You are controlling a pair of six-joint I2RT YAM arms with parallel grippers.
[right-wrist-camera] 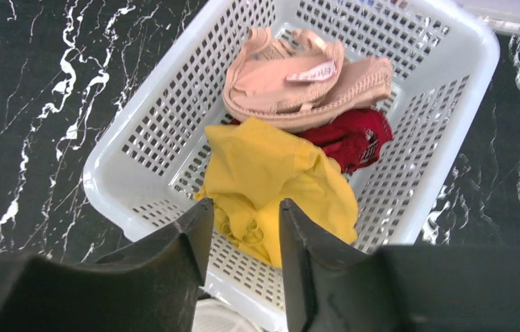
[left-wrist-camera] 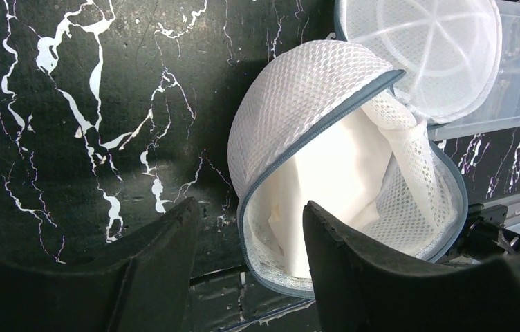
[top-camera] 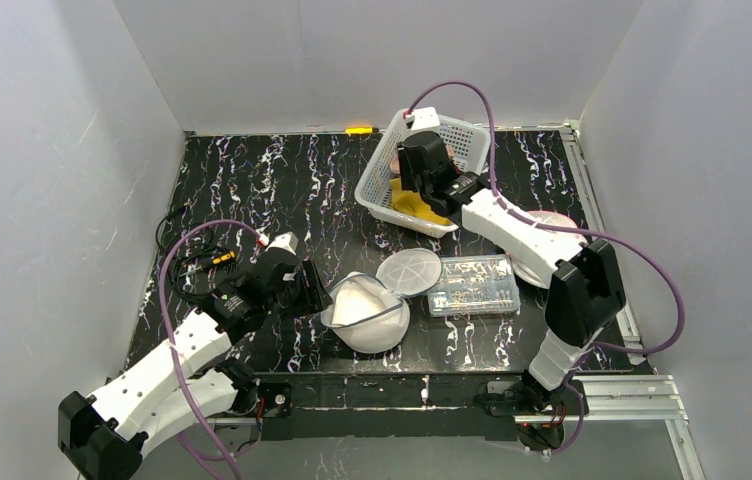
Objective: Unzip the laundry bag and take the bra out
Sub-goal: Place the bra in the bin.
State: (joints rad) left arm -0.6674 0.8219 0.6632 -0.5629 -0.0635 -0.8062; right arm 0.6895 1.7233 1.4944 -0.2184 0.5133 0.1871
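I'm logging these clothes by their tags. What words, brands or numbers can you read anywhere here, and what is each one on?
No text here is legible.
White tag on the peach bra: reddish print, too blurred to read.
White patch on the red garment: dark marks, too small to read.
Yellow garment, basket, laundry bag: no text visible.

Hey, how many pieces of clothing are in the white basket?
3: a peach bra at the back, a red piece beside it, a yellow one in front. Others may hide underneath.
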